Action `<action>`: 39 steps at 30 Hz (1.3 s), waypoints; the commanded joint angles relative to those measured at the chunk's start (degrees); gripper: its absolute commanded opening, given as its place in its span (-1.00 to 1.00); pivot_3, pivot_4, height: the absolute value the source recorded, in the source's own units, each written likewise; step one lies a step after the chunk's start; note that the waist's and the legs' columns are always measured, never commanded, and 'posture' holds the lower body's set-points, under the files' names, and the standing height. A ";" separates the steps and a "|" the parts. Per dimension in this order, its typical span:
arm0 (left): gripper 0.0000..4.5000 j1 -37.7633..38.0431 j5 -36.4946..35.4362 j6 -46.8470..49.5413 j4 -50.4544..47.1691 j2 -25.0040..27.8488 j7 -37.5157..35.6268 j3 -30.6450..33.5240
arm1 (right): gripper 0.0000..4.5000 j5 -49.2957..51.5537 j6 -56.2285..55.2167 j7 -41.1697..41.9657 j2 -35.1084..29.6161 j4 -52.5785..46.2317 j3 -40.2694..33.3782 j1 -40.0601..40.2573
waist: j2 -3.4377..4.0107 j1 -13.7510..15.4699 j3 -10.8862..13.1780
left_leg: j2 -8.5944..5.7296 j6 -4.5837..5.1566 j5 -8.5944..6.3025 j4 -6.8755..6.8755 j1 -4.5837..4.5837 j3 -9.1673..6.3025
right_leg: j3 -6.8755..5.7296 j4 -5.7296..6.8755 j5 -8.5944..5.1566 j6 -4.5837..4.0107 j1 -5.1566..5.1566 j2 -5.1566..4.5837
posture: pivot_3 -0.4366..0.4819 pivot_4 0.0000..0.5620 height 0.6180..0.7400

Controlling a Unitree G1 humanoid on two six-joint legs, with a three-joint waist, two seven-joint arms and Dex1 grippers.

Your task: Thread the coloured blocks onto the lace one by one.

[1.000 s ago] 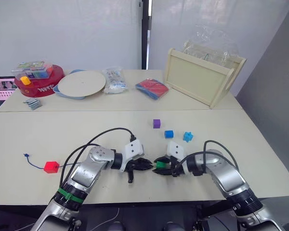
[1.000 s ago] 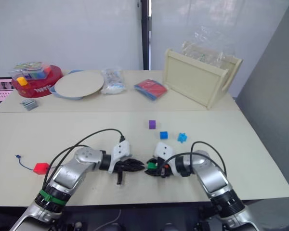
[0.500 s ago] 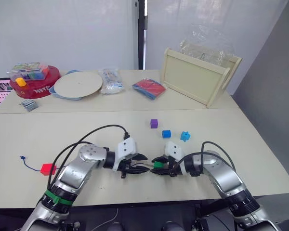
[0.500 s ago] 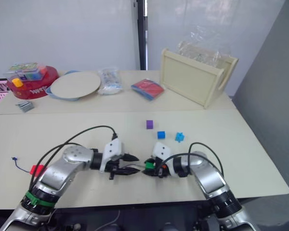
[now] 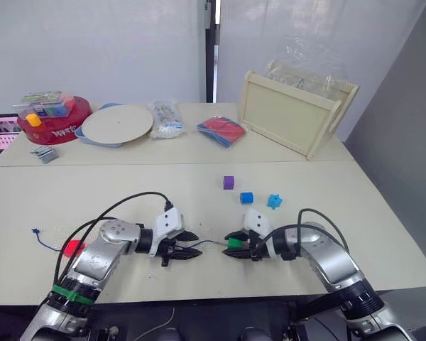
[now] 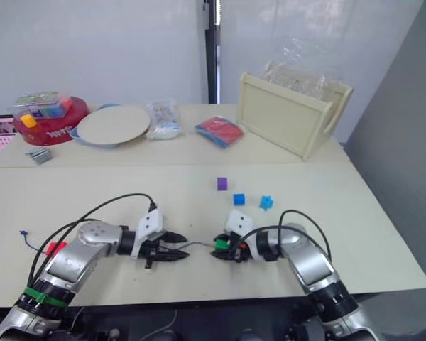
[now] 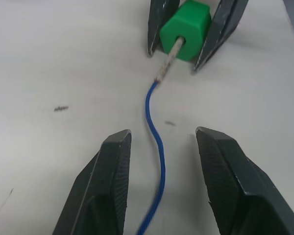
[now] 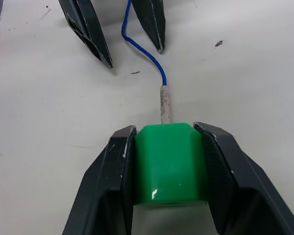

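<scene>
My right gripper (image 5: 233, 244) is shut on the green block (image 8: 169, 161) just above the near table. The lace's pale stiff tip (image 8: 164, 104) is stuck into the block's hole. From the tip the dark-blue lace (image 7: 158, 142) runs between the fingers of my left gripper (image 5: 191, 246), which is open and a short way to the left. Further left the lace passes through the red block (image 5: 74, 248) and ends in a knot (image 5: 35, 231). The purple block (image 5: 228, 182) and two blue blocks (image 5: 246, 197) (image 5: 274, 201) lie loose beyond my right gripper.
On the far table stand a red tub (image 5: 53, 122) with a yellow piece, a round pale plate (image 5: 118, 123), a clear bag (image 5: 167, 117), a red-blue packet (image 5: 221, 130) and a wooden crate (image 5: 298, 111). Black cables loop over both arms.
My left gripper has opened, let go of the lace tip and drawn back to the left. The tip stays in the green block, which my right gripper still holds.
</scene>
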 commanded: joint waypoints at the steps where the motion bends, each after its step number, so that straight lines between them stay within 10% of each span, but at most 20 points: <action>1: -0.12 -1.10 0.61 -1.73 0.77 -0.81 0.09 -0.60 | -0.39 0.39 1.43 -0.44 0.26 -0.82 1.94 1.19 | 0.00 -0.05 0.00 | 0.00 0.00 0.00 0.00 0.00 0.00 | 0.00 0.00 0.00 0.00 -0.01 0.00 | -0.05 -0.47 1.00; 8: -0.98 -2.02 1.46 -3.06 2.99 -2.73 -0.06 -1.82 | -0.39 0.96 2.37 -0.99 -0.06 -2.00 1.69 1.41 | 0.00 0.08 0.00 | -0.01 0.00 0.00 0.00 -0.01 0.00 | 0.00 0.00 0.00 0.00 -0.01 -0.01 | -0.05 -0.47 1.00; 39: -0.98 -6.19 1.85 -1.05 0.38 -6.40 -0.39 -2.84 | -0.39 1.37 2.97 -2.42 -0.38 -3.12 2.07 2.13 | 0.00 0.24 0.00 | -0.01 0.00 0.00 0.00 -0.02 0.00 | 0.01 -0.01 0.00 0.00 -0.01 0.00 | -0.05 -0.47 1.00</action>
